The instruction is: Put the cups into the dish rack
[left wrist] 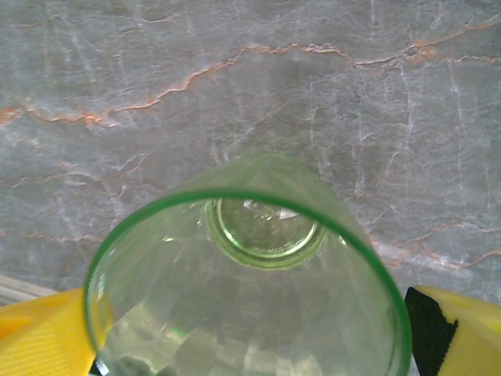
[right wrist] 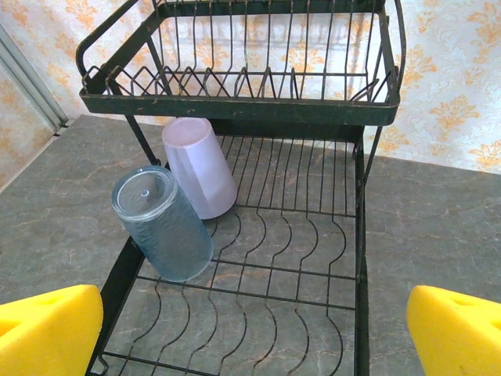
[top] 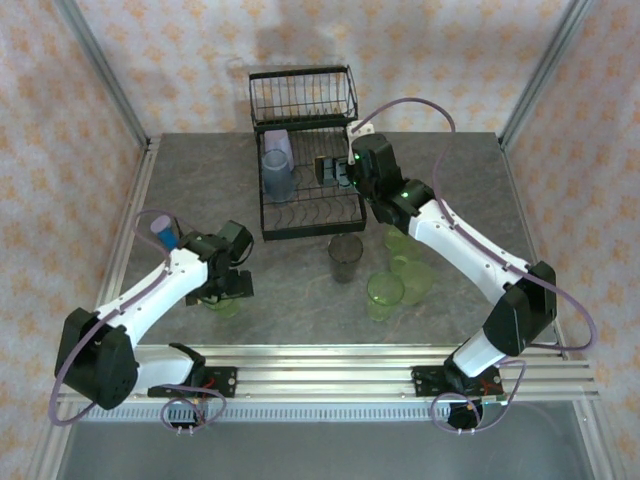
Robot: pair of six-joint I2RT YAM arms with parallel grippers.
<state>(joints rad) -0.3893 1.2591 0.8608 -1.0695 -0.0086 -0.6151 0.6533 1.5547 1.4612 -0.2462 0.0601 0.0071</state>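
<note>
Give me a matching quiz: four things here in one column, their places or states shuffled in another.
1 lavender plastic tumbler
2 smoky dark grey plastic tumbler
3 light green plastic tumbler, left wrist view
4 right hand

A on the grey table before the black wire dish rack
B open above the rack
C between the yellow pads of the left hand
D in the rack's lower tray

Pairs: 1-D, 2-A, 3-C, 4-B

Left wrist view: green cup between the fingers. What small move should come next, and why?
Probably close the left gripper firmly on the green cup: its fingers flank the rim, the cup stands on the table, and the dish rack has room.
</note>
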